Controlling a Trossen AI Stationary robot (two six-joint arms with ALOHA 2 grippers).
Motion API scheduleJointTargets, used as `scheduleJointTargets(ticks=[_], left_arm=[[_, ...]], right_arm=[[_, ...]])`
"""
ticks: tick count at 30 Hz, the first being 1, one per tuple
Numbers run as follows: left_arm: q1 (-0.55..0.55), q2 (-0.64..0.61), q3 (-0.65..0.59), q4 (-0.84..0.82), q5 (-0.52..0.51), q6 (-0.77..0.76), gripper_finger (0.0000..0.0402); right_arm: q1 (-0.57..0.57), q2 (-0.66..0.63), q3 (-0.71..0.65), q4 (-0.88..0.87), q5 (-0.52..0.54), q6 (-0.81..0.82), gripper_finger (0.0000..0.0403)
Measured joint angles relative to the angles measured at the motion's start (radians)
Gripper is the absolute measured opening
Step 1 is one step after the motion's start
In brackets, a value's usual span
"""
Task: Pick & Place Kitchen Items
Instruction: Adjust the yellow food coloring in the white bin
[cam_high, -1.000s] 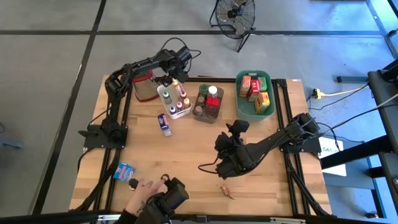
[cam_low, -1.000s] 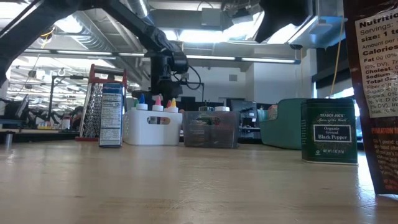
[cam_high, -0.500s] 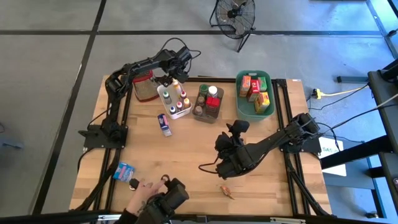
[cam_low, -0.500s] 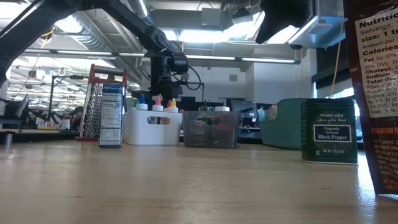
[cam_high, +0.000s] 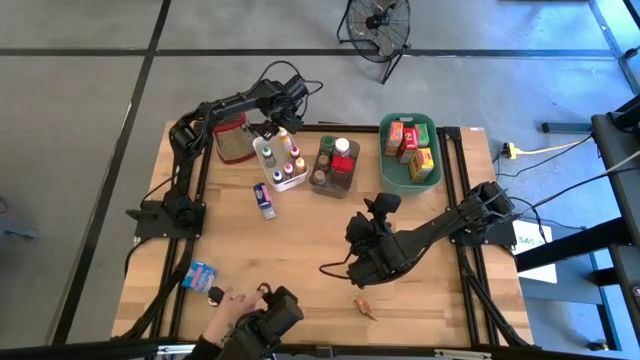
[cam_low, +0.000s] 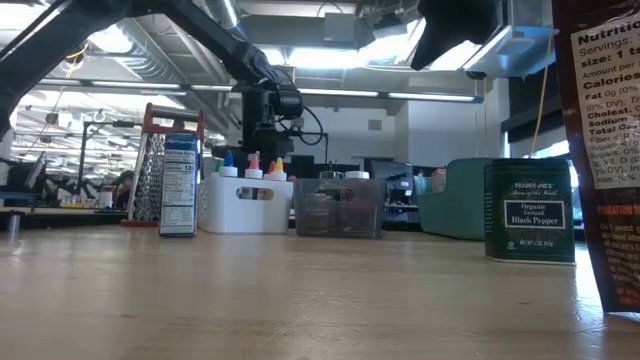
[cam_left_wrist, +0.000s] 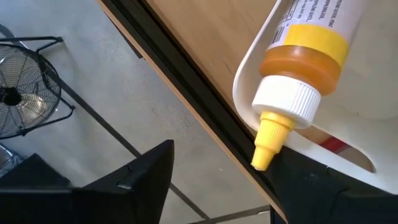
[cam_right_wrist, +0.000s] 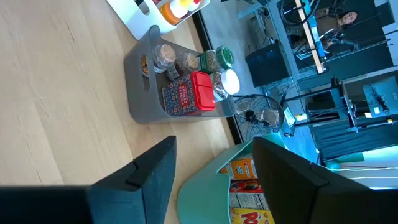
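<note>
A white tub at the table's far side holds small bottles with coloured caps. My left gripper stands open over its far end, pointing steeply down. A bottle of yellow-orange sauce with a white cap and a yellow nozzle stands there, its nozzle close to one finger. My right gripper hangs open and holds nothing above the table's middle. It faces a grey tub of jars and a green tub of boxes. My left gripper comes from above at the sauce bottle's yellow nozzle. The nozzle's tip lies right beside one finger. I cannot tell whether that finger touches it.
A blue box stands upright near the white tub, beside a metal grater with a red top. A blue packet and a person's hand are at the near edge. A black pepper tin stands close to the low camera.
</note>
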Motion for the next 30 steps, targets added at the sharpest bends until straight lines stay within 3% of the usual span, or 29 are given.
scheduleJointTargets(ticks=[18, 30], left_arm=[[0.012, 0.003, 0.0, 0.001, 0.048, -0.053, 0.0176], [0.014, 0.042, -0.001, 0.008, -0.014, -0.095, 0.0115]], right_arm=[[0.0, 0.0, 0.0, 0.0, 0.0, -0.003, 0.0213], [0.0, 0.0, 0.0, -0.002, -0.001, -0.003, 0.0213]])
